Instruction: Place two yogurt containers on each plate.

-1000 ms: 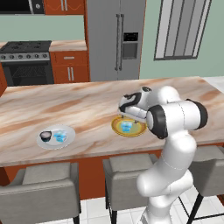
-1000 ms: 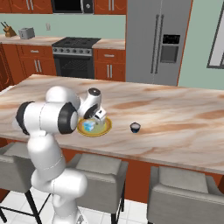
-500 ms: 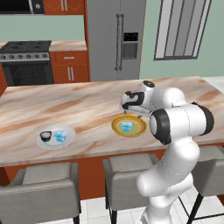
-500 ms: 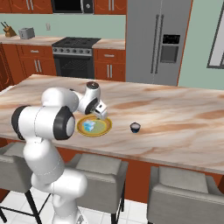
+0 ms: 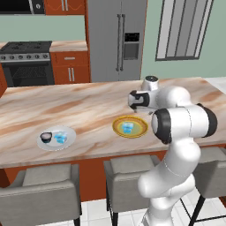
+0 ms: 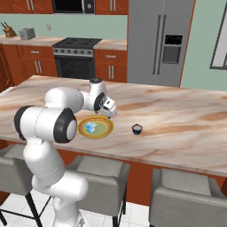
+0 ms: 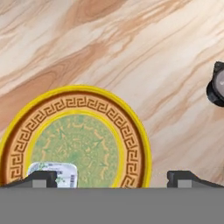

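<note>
One light blue yogurt cup (image 5: 127, 128) sits on the yellow-rimmed, green-centred plate (image 5: 142, 126); the hand (image 7: 112, 178) gapes wide, empty.

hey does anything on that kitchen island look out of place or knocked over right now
One thing stands out: a dark yogurt cup sits alone on the bare counter, to the right of the yellow-rimmed plate, which holds just one light blue cup. The white plate already has two. Nothing looks tipped, spilled or damaged.

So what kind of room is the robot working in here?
A rendered home kitchen, by the look of it: a steel fridge, a black stove among wood cabinets, and a marble island counter with stools.
</note>
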Available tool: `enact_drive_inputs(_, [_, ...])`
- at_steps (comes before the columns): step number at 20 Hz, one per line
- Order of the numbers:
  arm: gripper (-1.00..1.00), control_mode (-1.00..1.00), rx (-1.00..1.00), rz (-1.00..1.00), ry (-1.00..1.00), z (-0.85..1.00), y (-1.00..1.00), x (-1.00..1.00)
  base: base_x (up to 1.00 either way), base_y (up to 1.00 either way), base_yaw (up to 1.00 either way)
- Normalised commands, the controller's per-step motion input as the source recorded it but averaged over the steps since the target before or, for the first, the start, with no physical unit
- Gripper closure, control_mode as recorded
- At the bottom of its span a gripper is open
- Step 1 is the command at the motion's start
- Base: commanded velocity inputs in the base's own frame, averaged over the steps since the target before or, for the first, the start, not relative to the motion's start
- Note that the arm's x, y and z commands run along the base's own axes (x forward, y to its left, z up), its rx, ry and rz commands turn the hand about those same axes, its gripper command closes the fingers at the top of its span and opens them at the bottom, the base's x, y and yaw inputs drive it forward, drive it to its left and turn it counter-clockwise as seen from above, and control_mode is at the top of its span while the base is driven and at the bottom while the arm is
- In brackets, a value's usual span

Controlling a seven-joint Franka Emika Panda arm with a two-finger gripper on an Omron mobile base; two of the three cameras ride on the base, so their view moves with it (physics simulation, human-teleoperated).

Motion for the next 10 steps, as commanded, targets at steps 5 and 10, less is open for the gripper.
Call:
enact_drive_inputs(5, [-1.0,-1.0,-0.04,0.02,0.0,0.01,-0.71,0.0,0.0,0.0,0.0])
enact_drive_inputs(10, [-1.0,-1.0,0.0,0.03,0.0,0.0,-0.7,-0.08,0.0,0.0,0.0])
